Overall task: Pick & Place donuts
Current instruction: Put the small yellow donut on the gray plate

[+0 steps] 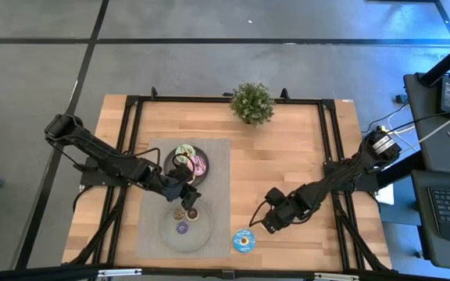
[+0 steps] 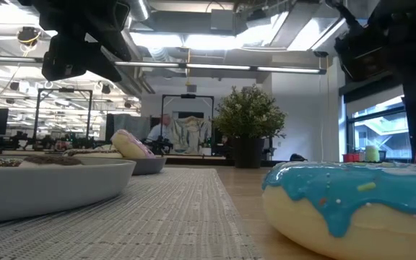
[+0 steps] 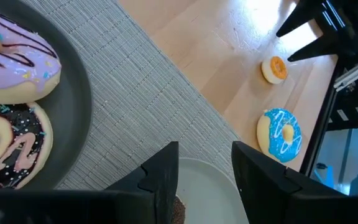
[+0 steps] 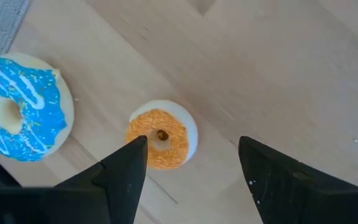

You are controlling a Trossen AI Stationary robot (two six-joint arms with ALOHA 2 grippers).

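Note:
An orange mini donut (image 4: pixel 162 142) lies flat on the bare wood, next to the blue donut (image 4: pixel 20 106) (image 1: pixel 243 240). My right gripper (image 4: pixel 194 162) (image 1: pixel 268 220) hangs open over the orange one, pointing steeply down, with a finger on either side and not touching. My left gripper (image 3: pixel 207 174) (image 1: pixel 182 191) stands open above the far rim of the near grey plate (image 1: pixel 186 234), which holds mini purple (image 1: pixel 182 228) and brown donuts (image 1: pixel 193 212). The far plate (image 3: pixel 73 112) carries the pink-striped (image 3: pixel 17 59), chocolate-white (image 3: pixel 5 146) and green (image 1: pixel 183 151) donuts.
Both plates stand on a grey woven mat (image 1: pixel 151 195) on the table's left half. A small potted plant (image 1: pixel 252 103) stands at the far edge. Bare wood lies between the mat and the right arm. Black frame rails (image 1: pixel 330 156) run along the table's sides.

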